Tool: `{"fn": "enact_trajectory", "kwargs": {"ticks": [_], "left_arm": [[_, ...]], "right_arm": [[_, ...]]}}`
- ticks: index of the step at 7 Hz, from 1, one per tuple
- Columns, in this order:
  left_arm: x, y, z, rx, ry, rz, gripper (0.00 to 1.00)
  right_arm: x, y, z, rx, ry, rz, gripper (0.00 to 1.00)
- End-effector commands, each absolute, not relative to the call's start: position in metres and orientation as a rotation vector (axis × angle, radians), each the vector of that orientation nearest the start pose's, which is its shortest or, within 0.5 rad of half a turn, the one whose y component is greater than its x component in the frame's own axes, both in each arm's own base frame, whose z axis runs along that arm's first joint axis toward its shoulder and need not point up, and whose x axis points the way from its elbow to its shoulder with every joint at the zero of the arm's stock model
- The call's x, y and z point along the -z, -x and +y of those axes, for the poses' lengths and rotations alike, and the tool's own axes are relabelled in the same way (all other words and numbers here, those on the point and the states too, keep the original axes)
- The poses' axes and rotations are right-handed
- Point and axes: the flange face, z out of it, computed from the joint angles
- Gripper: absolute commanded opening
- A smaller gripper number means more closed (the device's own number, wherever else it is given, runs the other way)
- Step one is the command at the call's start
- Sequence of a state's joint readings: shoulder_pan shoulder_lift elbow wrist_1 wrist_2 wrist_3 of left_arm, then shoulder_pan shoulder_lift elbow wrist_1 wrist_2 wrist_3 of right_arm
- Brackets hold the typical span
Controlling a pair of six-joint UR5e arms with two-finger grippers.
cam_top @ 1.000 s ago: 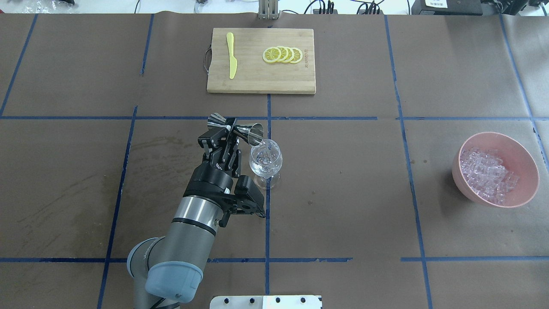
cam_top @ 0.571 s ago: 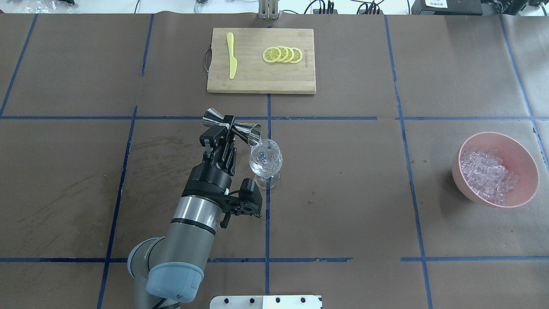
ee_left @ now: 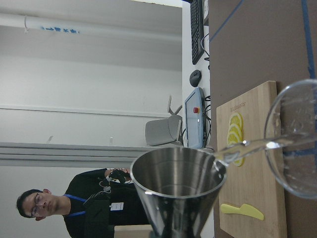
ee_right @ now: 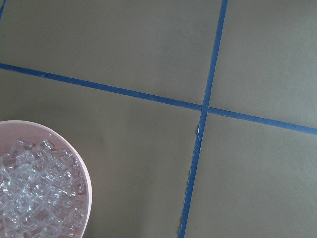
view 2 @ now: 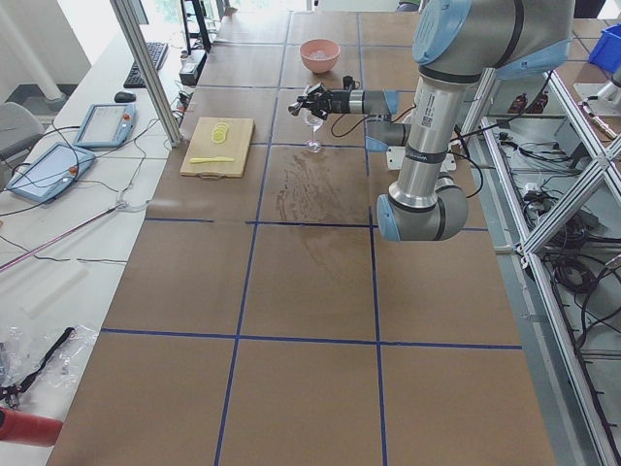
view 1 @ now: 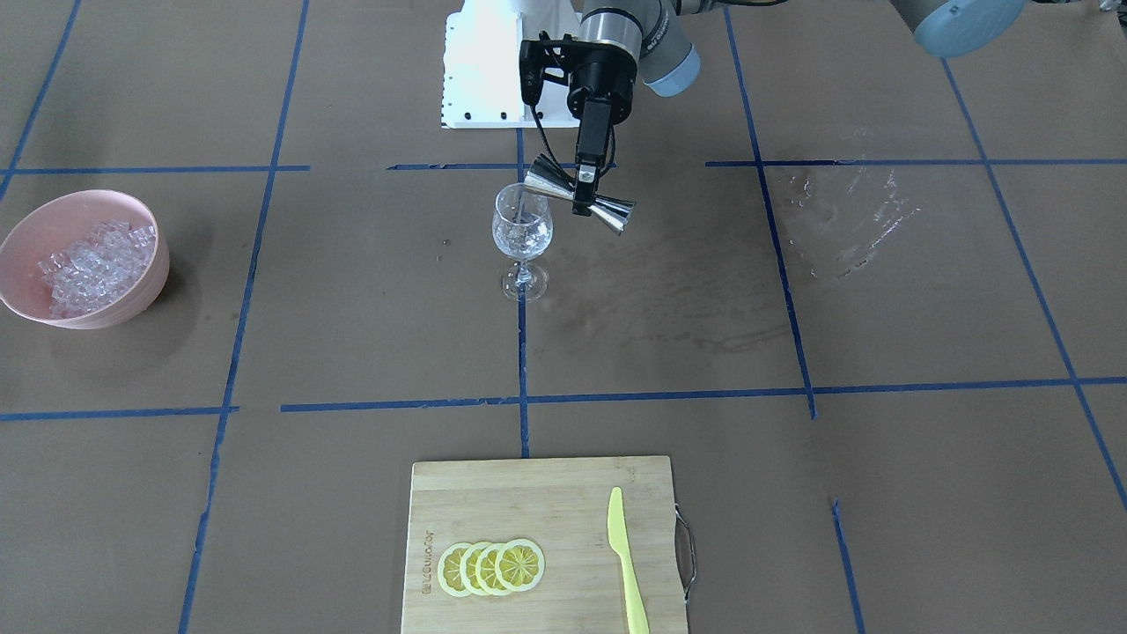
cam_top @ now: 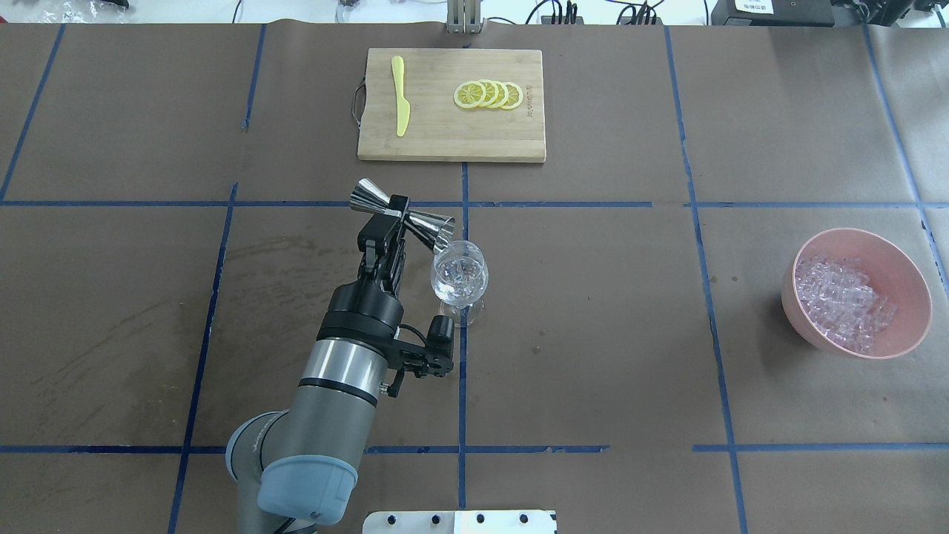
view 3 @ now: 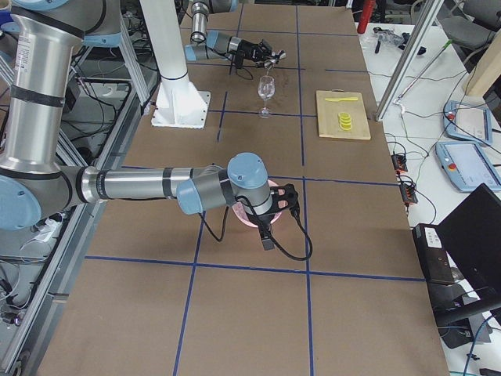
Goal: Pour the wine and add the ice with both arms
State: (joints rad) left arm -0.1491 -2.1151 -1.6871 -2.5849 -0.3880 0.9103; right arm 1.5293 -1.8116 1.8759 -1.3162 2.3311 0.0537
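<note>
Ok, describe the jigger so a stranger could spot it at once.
From the cutting board on the table's far side, come nearer to the glass on the centre tape line. Tipped over its rim, in the left hand, is the jigger: the only shiny steel, hourglass-shaped thing there.

Open table [cam_top: 608,297] runs from the glass [cam_top: 460,276] to the bowl [cam_top: 910,293] at 3 o'clock; jigger [cam_top: 415,217] at 10 and left arm [cam_top: 337,374] at 8 block.
</note>
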Motion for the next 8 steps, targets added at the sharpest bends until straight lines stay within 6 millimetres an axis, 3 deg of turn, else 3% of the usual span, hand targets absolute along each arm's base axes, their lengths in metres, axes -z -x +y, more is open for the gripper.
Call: {"fn": "enact_trajectory", "kwargs": {"ticks": [1,3,8], "left_arm": [[-0.18,-0.518,-0.306,-0.82,-1.6,-0.494,0.0],[-0.18,-0.518,-0.306,-0.817,-1.601,-0.491,0.0],[-0.176,-0.468,-0.31,-0.471,-1.757,-0.241,0.0]], "right_arm": [[-0.588,-0.048,-0.41,0.109,-0.266,-0.768,1.0],[-0.588,-0.048,-0.41,0.109,-0.266,-0.768,1.0],[-0.586,-0.048,-0.41,0.111,-0.27,-0.768,1.0]]}}
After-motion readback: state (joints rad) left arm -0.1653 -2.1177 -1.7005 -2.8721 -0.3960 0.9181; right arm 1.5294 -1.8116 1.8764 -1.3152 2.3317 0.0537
